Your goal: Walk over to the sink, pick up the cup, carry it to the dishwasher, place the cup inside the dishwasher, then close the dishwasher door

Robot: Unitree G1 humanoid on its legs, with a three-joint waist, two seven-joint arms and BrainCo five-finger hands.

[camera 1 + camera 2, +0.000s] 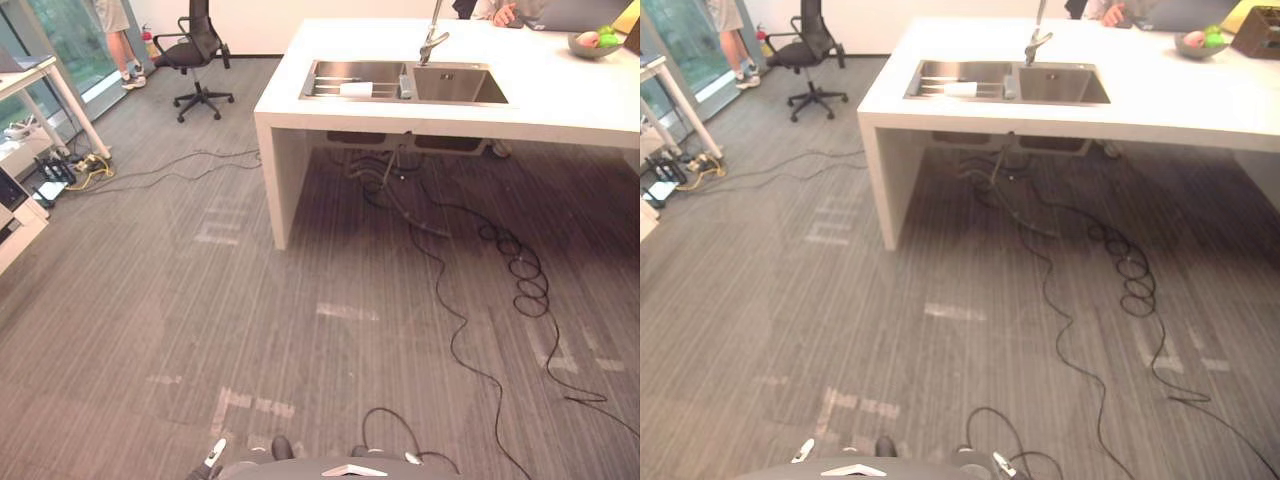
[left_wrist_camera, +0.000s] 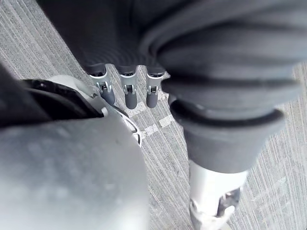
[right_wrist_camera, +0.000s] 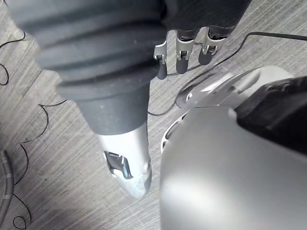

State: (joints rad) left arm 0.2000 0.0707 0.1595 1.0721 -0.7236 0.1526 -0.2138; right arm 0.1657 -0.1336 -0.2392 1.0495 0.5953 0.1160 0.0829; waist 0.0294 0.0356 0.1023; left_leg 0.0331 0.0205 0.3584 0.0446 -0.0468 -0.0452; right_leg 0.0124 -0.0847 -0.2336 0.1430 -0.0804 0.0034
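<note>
Your left hand [image 2: 127, 92] hangs beside the body with its fingers straight and loose toward the grey carpet [image 2: 292, 158] and holds nothing. I judge this is only a walking posture, because nothing is within reach yet. Far to the left of the steel double sink [image 1: 450, 85], a black office chair on wheels [image 1: 195, 45] stands on the carpet, and near it a person [image 1: 118, 35] is cut off above the legs. The sink is set in a white counter [image 1: 560, 110], well apart from you, so the walk to it is not yet done. In the sink's left basin lies a small white cup [image 1: 356, 89], as I judge it; it is too small to tell whether it stands upright or lies on its side. The bent metal tap [image 1: 432, 42] rises behind the sink's middle wall. To the right of the sink sits a grey bowl of fruit [image 1: 592, 42]. From here I cannot tell where the dishwasher is. Your right hand [image 3: 180, 55] hangs the same way, fingers straight and empty.
</note>
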